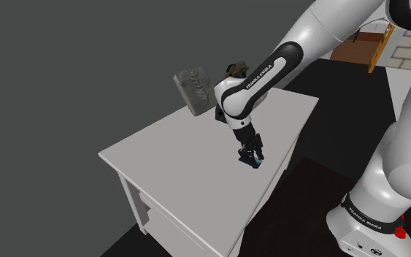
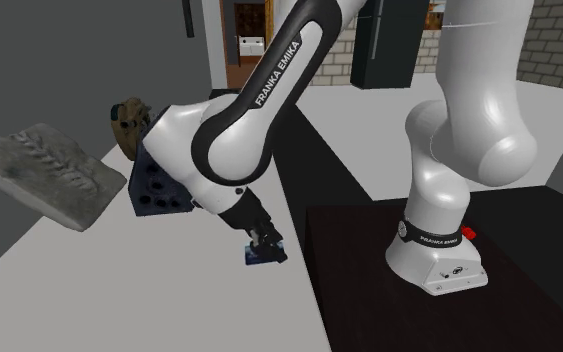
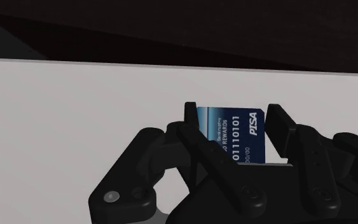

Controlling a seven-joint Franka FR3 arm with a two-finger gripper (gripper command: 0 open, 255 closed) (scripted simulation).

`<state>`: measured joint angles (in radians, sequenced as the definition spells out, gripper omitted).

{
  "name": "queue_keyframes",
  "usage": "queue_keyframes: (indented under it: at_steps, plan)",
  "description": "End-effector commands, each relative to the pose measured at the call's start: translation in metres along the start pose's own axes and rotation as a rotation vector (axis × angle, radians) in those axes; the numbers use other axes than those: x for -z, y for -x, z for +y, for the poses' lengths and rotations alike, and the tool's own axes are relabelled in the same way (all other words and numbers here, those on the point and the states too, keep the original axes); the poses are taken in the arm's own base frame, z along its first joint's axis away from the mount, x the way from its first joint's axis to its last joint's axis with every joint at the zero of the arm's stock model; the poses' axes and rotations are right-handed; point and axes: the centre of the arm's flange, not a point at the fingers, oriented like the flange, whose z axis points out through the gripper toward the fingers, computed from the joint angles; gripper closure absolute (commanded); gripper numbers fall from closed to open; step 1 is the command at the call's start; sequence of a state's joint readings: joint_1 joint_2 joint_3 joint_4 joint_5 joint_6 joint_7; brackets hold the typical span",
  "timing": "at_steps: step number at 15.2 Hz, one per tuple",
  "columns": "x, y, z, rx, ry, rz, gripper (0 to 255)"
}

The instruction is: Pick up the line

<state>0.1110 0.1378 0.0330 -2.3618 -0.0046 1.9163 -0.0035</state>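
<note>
Closest to us in the wrist view is the black gripper (image 3: 233, 124), its two fingers (image 3: 191, 118) open on either side of a blue card (image 3: 231, 137), so the card is not clasped between them. The card lies flat on the white table (image 3: 75, 121), close to the table's straight edge, and past that edge we see dark ground.

In the shoulder view the gripper (image 1: 251, 157) is over the card (image 1: 250, 163) near the table (image 1: 167, 160) edge that faces the stand, with a broad bare stretch of tabletop to that view's left. A grey slab (image 1: 193, 86) sits tilted at the far corner, well apart from the card. In the second exterior view the slab (image 2: 44, 170) lies at the left, with a dark blue block (image 2: 154, 185) with holes and a brown object (image 2: 129, 118) behind the arm (image 2: 269, 90). The card (image 2: 262, 255) lies on the tabletop beneath the fingertips near the gap between the table and the dark stand (image 2: 369, 290).

On the card we read "PISA", "REWARDS", "01110101" and "00/00" in white print. The arm's dark link reads "FRANKA EMIKA".

The card is thin, glossy and deep blue, with a paler band along one side.
</note>
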Motion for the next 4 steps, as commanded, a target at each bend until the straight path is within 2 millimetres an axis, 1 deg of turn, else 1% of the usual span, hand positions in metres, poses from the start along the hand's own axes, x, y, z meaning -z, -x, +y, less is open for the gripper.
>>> queue_keyframes:
  at_steps: [1,2,4]
  plan:
    - [0.0097,0.0055,-0.0001,0.000,0.000,-0.001,255]
    - [0.0141,0.0084,-0.0001,0.000,0.000,-0.001,255]
    - [0.0147,0.0088,-0.0001,0.000,0.000,-0.001,255]
